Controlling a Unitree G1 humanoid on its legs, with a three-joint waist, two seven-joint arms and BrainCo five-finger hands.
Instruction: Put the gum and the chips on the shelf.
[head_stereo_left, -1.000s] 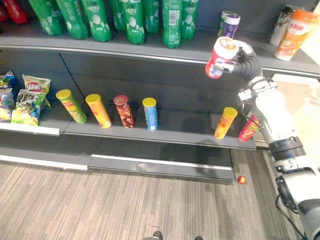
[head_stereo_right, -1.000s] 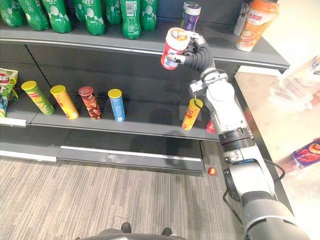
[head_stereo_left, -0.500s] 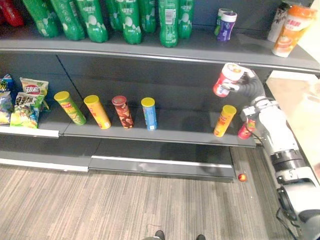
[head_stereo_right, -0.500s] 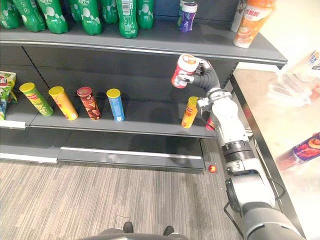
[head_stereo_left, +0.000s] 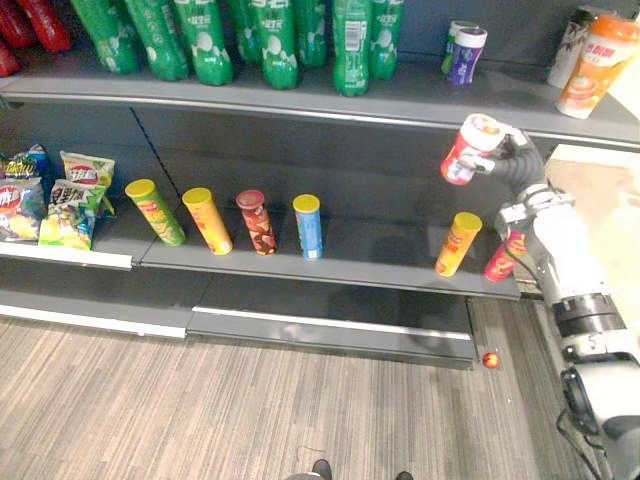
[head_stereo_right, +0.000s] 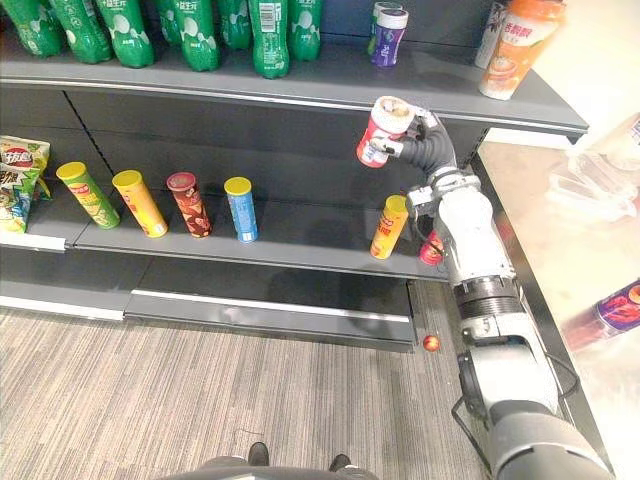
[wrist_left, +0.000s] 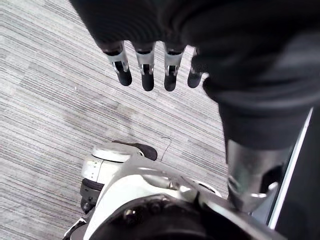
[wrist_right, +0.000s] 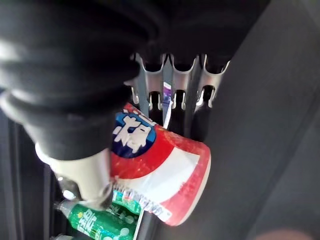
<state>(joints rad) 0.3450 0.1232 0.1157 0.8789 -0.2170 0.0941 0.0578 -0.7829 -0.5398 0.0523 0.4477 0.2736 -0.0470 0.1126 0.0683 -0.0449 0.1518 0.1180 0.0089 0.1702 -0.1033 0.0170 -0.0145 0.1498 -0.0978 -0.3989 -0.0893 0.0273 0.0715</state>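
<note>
Here the right robot hand (head_stereo_right: 422, 148) is clenched round a red-and-white plastic tub with a pale lid (head_stereo_right: 383, 131). The right wrist view shows its fingers (wrist_right: 170, 95) wrapped over one side and the thumb on the other. The tub is held tilted, lid uppermost, out in front of the grey metal upper shelf (head_stereo_left: 400, 100), just below its front lip and toward its right end. Gripping the body leaves the base free for setting down, and from this height the tub probably has to rise to clear the lip. By its shape it looks akin to the two small white-capped jars (head_stereo_left: 463, 52) at the back of the upper shelf, so it is likely the gum. A bare stretch of the upper shelf lies between those jars and a tall orange paper cup (head_stereo_left: 590, 70) at its right end. A row of green plastic bottles (head_stereo_left: 350, 45) fills its left and middle. On the board beneath the upper shelf stand six chip tubes: yellow-green (head_stereo_left: 155, 212), yellow (head_stereo_left: 207, 221), dark red (head_stereo_left: 257, 222), blue (head_stereo_left: 308, 227), orange-yellow (head_stereo_left: 457, 243) and pink. Which of them belongs to the task I cannot tell. The orange-yellow tube and the pink one (head_stereo_left: 500, 262) sit under the upper shelf's right end, close beside the forearm, and could be knocked. Crinkled snack bags (head_stereo_left: 70, 200) lie under the upper shelf's left end. The left robot hand (wrist_left: 146, 70) hangs over the floor, fingers straight and empty.
</note>
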